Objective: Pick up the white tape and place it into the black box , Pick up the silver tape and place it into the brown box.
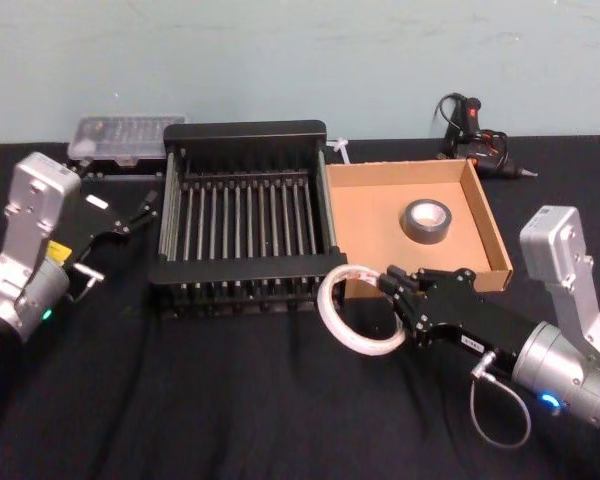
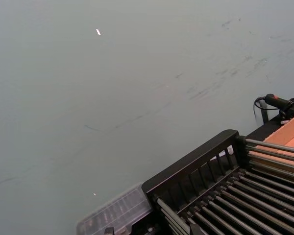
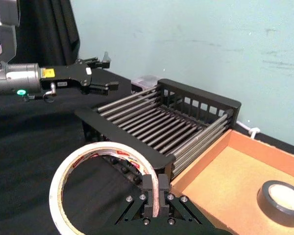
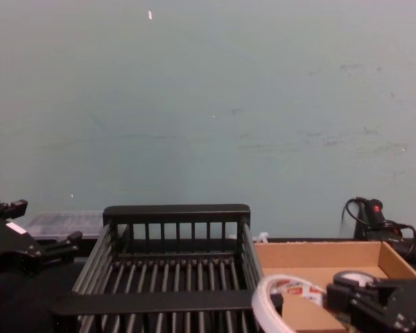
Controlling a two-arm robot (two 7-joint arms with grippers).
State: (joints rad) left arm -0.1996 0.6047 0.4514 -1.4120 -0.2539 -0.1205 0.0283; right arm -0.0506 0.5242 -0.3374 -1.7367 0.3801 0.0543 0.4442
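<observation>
right claw [image 1: 388,287] grips white tape [image 1: 352,318]

Counting now: two tape rolls showing, one white tape [image 1: 352,318] sitting between the right gripper's [image 1: 392,290] jaws, one silver tape [image 1: 426,221] lying beyond those jaws. Two boxes: one black box [image 1: 242,131], one brown box [image 1: 486,222]. One clear plastic case [image 1: 120,138], one glue gun [image 1: 477,139].

Black-clothed table [image 1: 230,400] carries black box [image 1: 242,132], brown box [image 1: 365,215].
</observation>
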